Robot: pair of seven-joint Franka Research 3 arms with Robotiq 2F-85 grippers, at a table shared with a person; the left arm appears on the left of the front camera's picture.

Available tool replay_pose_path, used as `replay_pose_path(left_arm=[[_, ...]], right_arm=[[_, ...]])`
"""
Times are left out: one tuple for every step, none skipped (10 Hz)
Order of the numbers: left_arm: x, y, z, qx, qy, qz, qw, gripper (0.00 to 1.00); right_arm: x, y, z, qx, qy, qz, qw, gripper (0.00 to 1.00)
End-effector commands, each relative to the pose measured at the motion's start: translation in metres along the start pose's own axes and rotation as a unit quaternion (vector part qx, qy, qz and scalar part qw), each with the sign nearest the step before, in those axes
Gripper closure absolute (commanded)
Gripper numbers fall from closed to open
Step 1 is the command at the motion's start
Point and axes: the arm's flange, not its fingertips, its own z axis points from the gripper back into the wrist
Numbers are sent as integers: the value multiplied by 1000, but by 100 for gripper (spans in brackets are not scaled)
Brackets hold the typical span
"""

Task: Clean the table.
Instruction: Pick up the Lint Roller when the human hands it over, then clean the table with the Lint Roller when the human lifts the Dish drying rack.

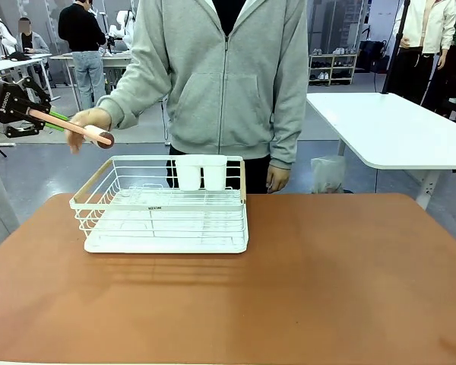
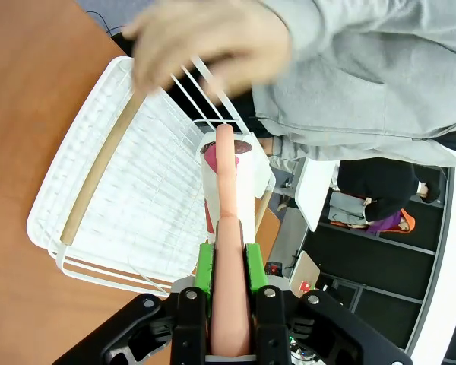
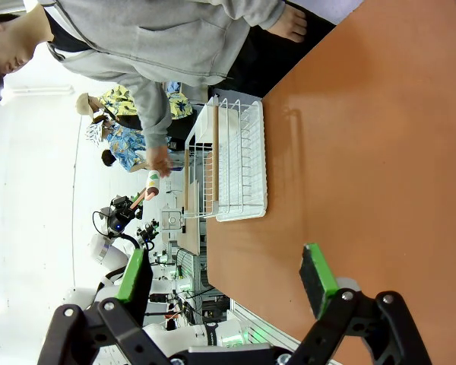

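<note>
Fingers on the left gripper (image 2: 229, 260) clamp a pink-handled tool (image 2: 226, 190), person's hand (image 1: 87, 122) at its tip. They're apart on the right gripper (image 3: 224, 274).

Reddish-brown table (image 1: 327, 281), rack upon it

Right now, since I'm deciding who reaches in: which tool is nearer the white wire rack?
Left. The left tool, shut on a pink-handled utensil, hangs up beside the left end of the rack, by the person's hand; the right tool, open, is farther from the rack.

White wire rack (image 1: 137, 222), white side table (image 1: 395, 125)
</note>
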Motion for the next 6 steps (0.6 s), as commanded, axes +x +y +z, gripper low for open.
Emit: replay_pose_path(left_arm=[[0, -1, 1, -1, -1, -1, 1000, 99], [0, -1, 1, -1, -1, -1, 1000, 99], [0, -1, 1, -1, -1, -1, 1000, 99], [0, -1, 1, -1, -1, -1, 1000, 99], [0, -1, 1, -1, -1, -1, 1000, 99], [0, -1, 1, -1, -1, -1, 1000, 99]], right_arm=[[-1, 2, 1, 1, -2, 1, 1000, 0], [-1, 2, 1, 1, -2, 1, 1000, 0], [-1, 2, 1, 1, -2, 1, 1000, 0], [-1, 2, 1, 1, -2, 1, 1000, 0], [-1, 2, 1, 1, -2, 1, 1000, 0], [-1, 2, 1, 1, -2, 1, 1000, 0]])
